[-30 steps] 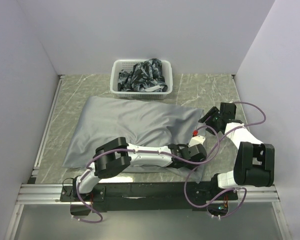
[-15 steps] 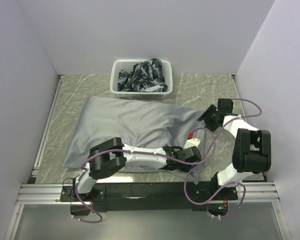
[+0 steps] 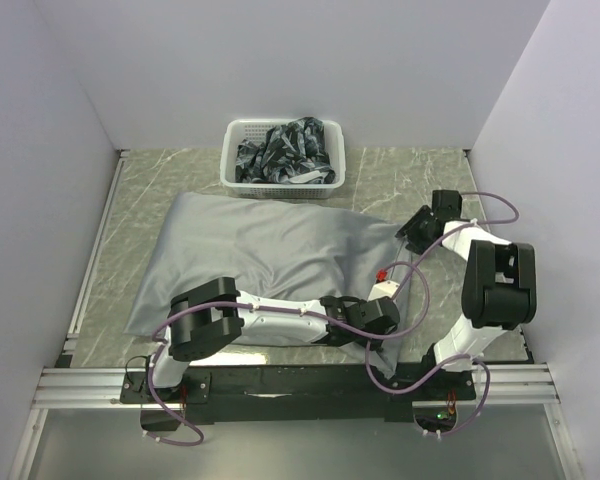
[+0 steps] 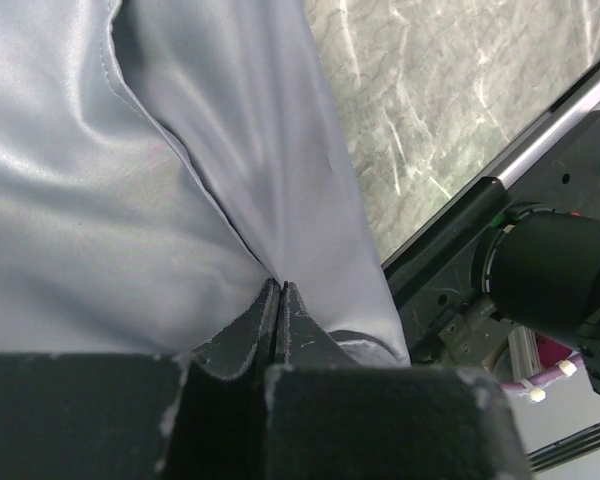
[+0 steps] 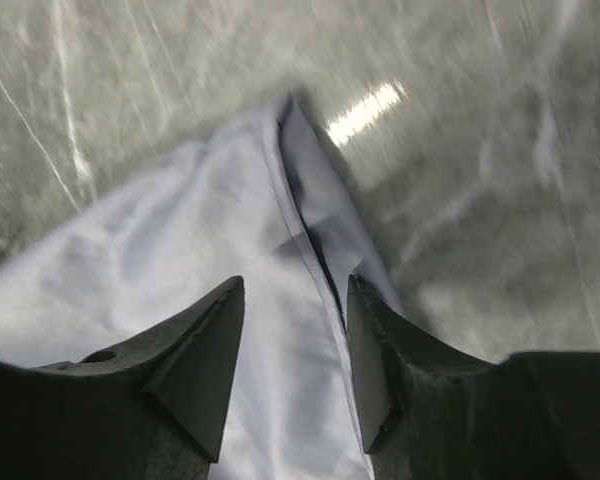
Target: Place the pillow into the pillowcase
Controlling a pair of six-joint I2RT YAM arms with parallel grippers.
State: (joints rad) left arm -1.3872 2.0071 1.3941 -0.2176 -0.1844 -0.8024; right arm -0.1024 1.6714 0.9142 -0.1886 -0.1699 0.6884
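The grey pillowcase [image 3: 270, 250] lies on the surface [image 3: 400, 180], just in front of the white basket [image 3: 235, 140]. The left fingers [image 4: 265, 310], apart a second ago, are now clenched on a fold at its near right corner. The right fingers [image 5: 205, 340] have narrowed but are released, astride its far right corner seam.

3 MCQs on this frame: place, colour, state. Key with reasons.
1. Where does the white perforated plastic basket stand? A) far end of the marble-patterned table, beyond the large plain fabric pillowcase B) between the arm bases C) off the table
2. Pillowcase colour? A) red B) grey C) green
3. The left gripper is A) wide open B) holding the basket C) shut on pillowcase fabric
A: top view shows it behind the pillowcase. B: grey in every view. C: left wrist view shows jaws pinching a fold.
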